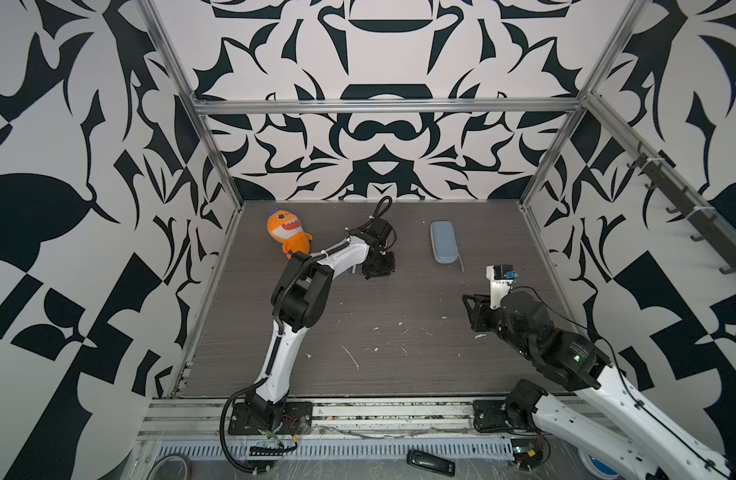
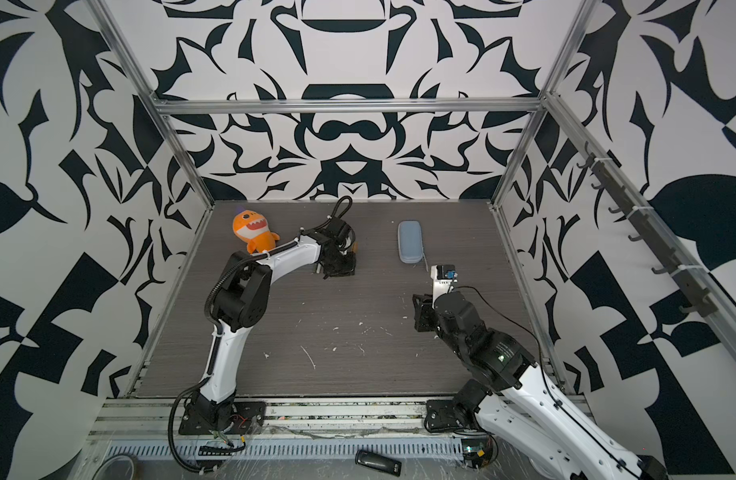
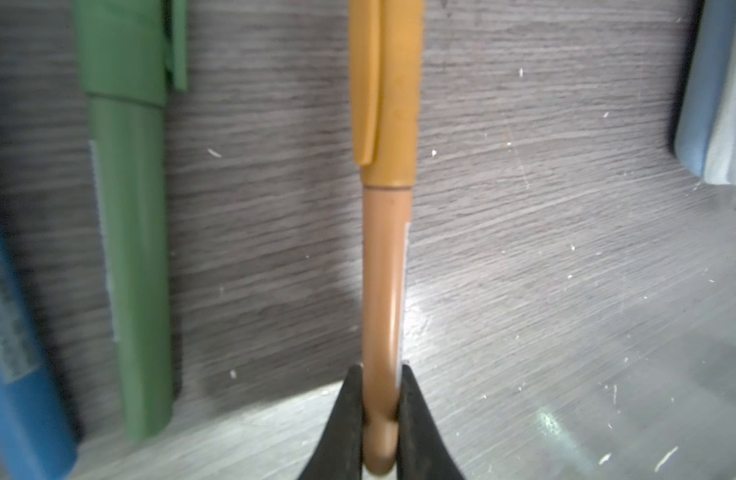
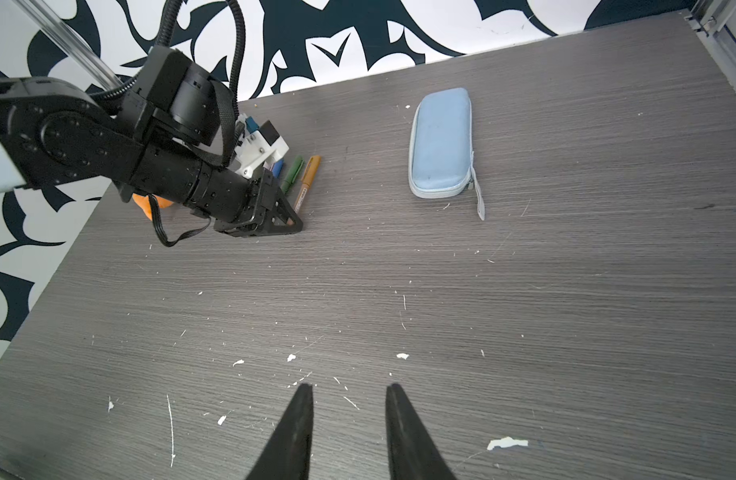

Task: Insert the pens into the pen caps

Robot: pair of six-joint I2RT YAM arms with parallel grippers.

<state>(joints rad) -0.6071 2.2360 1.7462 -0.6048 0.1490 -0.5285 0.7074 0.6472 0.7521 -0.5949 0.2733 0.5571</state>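
Left jaws are pinching capped orange pen (image 3: pixel 386 291) by tail; we are seemingly laying it beside green pen (image 3: pixel 129 270); right jaws hanging part-open, empty.

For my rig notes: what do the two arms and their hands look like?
Left arm and right arm: white shells, black joints, black cables; a green light on the right. Left hand and right hand: black, tapered, pointed fingers.

The right gripper (image 4: pixel 349 386) hangs over the white-flecked worktop (image 4: pixel 565 311), fingers apart with nothing between them. Farther off, the left gripper (image 4: pixel 294 225) meets the orange-brown pen (image 4: pixel 308 178), seemingly pinching its end. A green pen (image 4: pixel 292 174) lies just beside it, and the pale blue zip case (image 4: pixel 441 141) lies well apart.
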